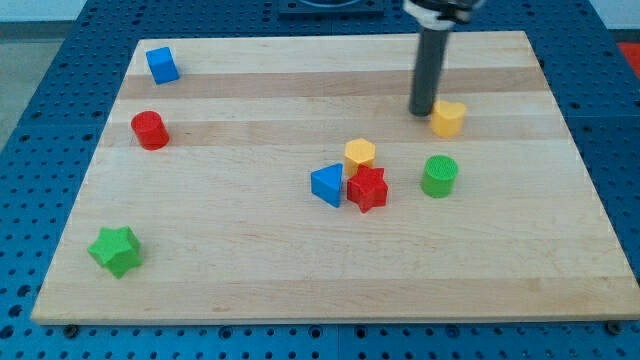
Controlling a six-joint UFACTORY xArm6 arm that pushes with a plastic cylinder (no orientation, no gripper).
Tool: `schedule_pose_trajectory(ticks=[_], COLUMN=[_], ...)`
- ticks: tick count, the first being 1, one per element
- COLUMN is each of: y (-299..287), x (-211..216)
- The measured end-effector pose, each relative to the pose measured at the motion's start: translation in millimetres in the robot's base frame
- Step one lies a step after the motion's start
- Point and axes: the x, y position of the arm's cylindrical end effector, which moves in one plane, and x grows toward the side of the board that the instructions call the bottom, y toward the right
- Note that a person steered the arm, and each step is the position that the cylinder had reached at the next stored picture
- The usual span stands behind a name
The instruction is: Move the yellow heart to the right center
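Note:
The yellow heart (448, 118) lies on the wooden board (250, 260), in the upper right part of the view. My tip (422, 111) stands just left of it, touching or nearly touching its left side. The dark rod rises from there out of the view's top.
A yellow hexagon (360, 154), a red star (367, 189) and a blue triangle (327, 185) cluster near the middle. A green cylinder (439, 175) stands below the heart. A blue cube (162, 65), a red cylinder (150, 130) and a green star (115, 250) are at the left.

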Motion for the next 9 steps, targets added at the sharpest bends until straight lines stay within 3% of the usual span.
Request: schedule_pose_trajectory(ticks=[1,3,4,5,6,8,9], y=[43.9,26.4,3.8,21.8,79.6,87.2,87.2], x=[7.3,2.8,32.3,76.8,80.1,27.1,33.2])
